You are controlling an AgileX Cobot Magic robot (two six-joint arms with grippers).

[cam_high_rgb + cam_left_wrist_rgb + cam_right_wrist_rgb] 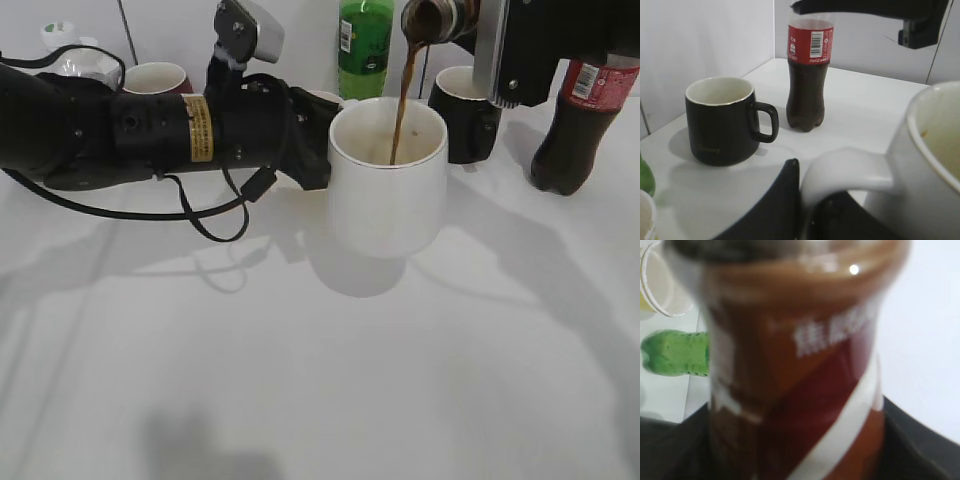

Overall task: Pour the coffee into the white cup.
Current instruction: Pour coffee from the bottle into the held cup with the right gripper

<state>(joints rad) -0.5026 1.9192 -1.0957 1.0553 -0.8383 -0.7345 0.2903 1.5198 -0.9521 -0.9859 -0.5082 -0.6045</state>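
A thin brown stream of the coffee (403, 100) is being tipped from the bottle (437, 18), held at twelve o'clock above the white cup (388, 180) — it falls inside the cup, passing out of sight behind the near rim, and nothing is seen spilled on the table (320, 380). The bottle is clasped around its labelled body by the right gripper (520, 45); in the right wrist view the label fills the frame and the jaws are seen only as dark shapes at either side. The cup is steadied by the left gripper (807, 210), whose dark fingers are closed around the cup's handle (847, 167), at nine o'clock of the cup in the exterior view.

The pour is judged to be under way, not finished; how full the cup is cannot be told. The cup looks thick, ceramic and stiff — heavier as it fills, breakable if knocked, best held by the handle as it is. The bottle looks light, thin-walled and smooth, so a mid-body grip suits it, though squeezing could surge the flow.

A black mug (722, 120) stands at one o'clock behind the cup, a cola bottle (808, 75) at three o'clock, a green bottle (364, 45) at twelve.
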